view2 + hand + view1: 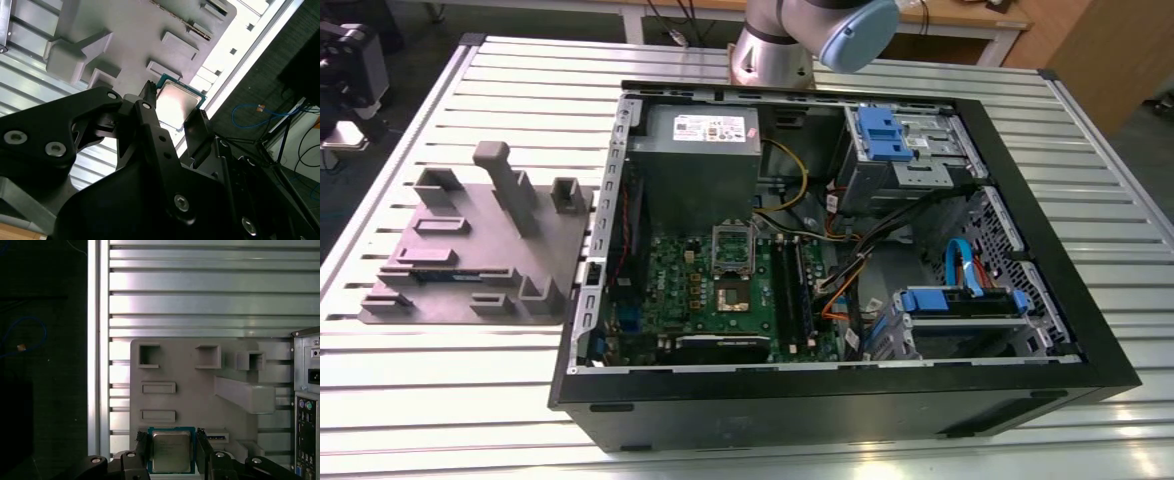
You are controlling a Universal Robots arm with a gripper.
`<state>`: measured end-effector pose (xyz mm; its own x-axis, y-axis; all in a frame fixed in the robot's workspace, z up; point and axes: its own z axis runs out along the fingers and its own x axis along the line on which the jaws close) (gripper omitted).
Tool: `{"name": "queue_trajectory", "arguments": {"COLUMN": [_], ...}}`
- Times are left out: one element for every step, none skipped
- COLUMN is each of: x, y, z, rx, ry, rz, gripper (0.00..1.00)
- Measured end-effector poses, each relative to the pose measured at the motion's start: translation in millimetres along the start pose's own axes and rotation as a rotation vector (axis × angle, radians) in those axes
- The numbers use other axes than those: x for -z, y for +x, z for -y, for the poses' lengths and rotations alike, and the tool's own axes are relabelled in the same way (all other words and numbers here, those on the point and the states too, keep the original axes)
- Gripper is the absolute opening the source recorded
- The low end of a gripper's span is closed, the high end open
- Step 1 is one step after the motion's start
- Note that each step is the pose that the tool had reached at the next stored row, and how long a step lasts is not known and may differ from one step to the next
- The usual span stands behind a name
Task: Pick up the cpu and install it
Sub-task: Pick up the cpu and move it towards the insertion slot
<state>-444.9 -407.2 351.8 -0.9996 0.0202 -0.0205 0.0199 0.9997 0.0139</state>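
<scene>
The cpu (171, 451) is a flat square chip with a silvery metal top and a green-blue edge. My gripper (171, 440) is shut on it, one black finger against each of two opposite sides. In the second wrist view the cpu (178, 104) sits the same way in the gripper (175, 109). It hangs well above the grey fixture plate (190, 370), over the plate's edge. In the exterior view the open computer case (1067, 330) lies on the table with the motherboard's bare socket (728, 292) and its raised silver socket frame (731, 240).
The grey fixture plate (467, 250) with raised blocks lies on the slatted metal table (440, 400), at the exterior view's left of the case. The case holds a grey power supply box (694, 150), blue drive bays (887, 135) and loose cables (854, 270). The arm's base (774, 45) stands behind the case.
</scene>
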Motion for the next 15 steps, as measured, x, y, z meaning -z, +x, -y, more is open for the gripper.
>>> {"name": "queue_trajectory", "arguments": {"x": [0.0, 0.0, 0.0, 0.0, 0.0, 0.0, 0.0, 0.0, 0.2, 0.8, 1.9, 3.9, 5.6, 7.3, 8.3], "y": [0.0, 0.0, -0.1, -0.1, -0.1, -0.1, -0.1, -0.1, -0.1, -0.2, -0.2, -0.2, -0.2, -0.3, -0.3], "z": [0.0, 0.0, 0.0, 0.0, 0.0, 0.0, 0.0, 0.0, 0.0, 0.0, -0.1, -0.1, -0.1, -0.1, -0.1], "rx": [0.000, 0.000, 0.000, 0.000, 0.000, 0.000, 0.000, 0.000, 0.000, 0.000, 0.000, 0.000, 0.000, 0.000, 0.000], "ry": [0.0000, 0.0000, 0.0000, 0.0000, 0.0000, 0.0000, 0.0000, 0.0001, 0.0000, 0.0001, 0.0001, 0.0001, 0.0000, 0.0000, 0.0000], "rz": [0.0000, 0.0000, 0.0000, 0.0001, 0.0001, 0.0000, 0.0000, 0.0000, 0.0000, -0.0002, -0.0002, -0.0001, 0.0001, -0.0001, 0.0001], "gripper": [0.47, 0.47, 0.47, 0.47, 0.47, 0.47, 0.47, 0.47, 0.47, 0.47, 0.47, 0.47, 0.47, 0.47, 0.47]}}
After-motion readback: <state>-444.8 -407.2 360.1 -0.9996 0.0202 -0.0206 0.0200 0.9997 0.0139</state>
